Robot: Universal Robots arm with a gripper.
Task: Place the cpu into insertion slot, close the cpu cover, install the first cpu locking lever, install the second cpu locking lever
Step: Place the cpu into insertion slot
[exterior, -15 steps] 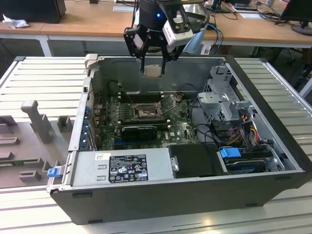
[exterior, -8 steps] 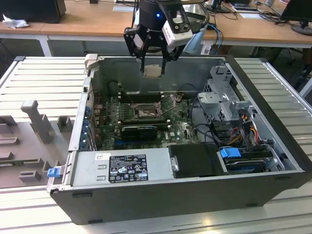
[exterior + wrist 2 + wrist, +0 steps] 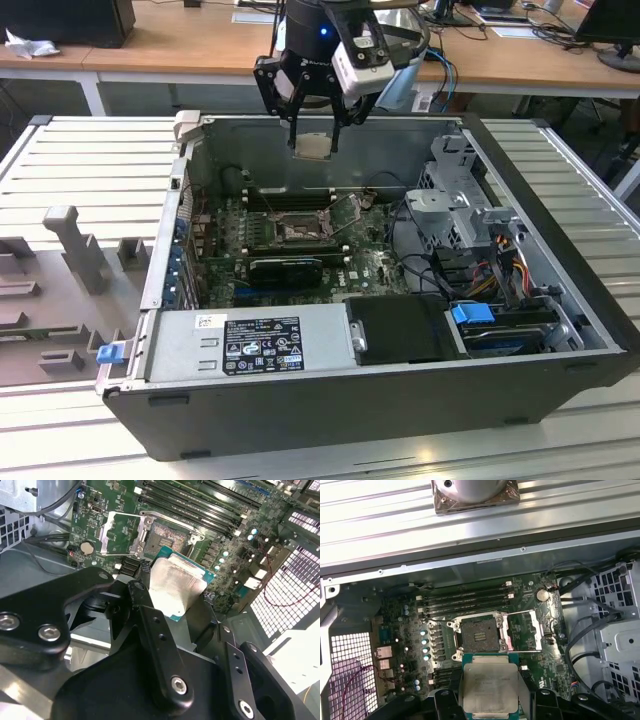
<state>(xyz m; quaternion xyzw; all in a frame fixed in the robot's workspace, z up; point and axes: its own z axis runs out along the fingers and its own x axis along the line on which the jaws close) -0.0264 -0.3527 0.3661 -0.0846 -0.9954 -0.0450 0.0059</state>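
Observation:
My gripper (image 3: 314,150) hangs above the open computer case, shut on the cpu (image 3: 313,146), a small pale square chip held flat by its edges. The cpu (image 3: 490,687) has a silvery face and a green rim, also visible in the second wrist view (image 3: 175,587). Below it on the green board lies the insertion slot (image 3: 479,637) (image 3: 298,230), dark-framed and uncovered. The cpu cover (image 3: 524,630) (image 3: 120,532) is flipped open beside the slot. The chip is well above the board and roughly straight over the slot.
Long black memory slots (image 3: 465,600) run beside the socket. A black card (image 3: 285,268), the grey power supply box (image 3: 250,345), a drive cage (image 3: 465,200) and loose cables (image 3: 420,265) crowd the case. A grey foam tray (image 3: 60,280) lies at the exterior view's left.

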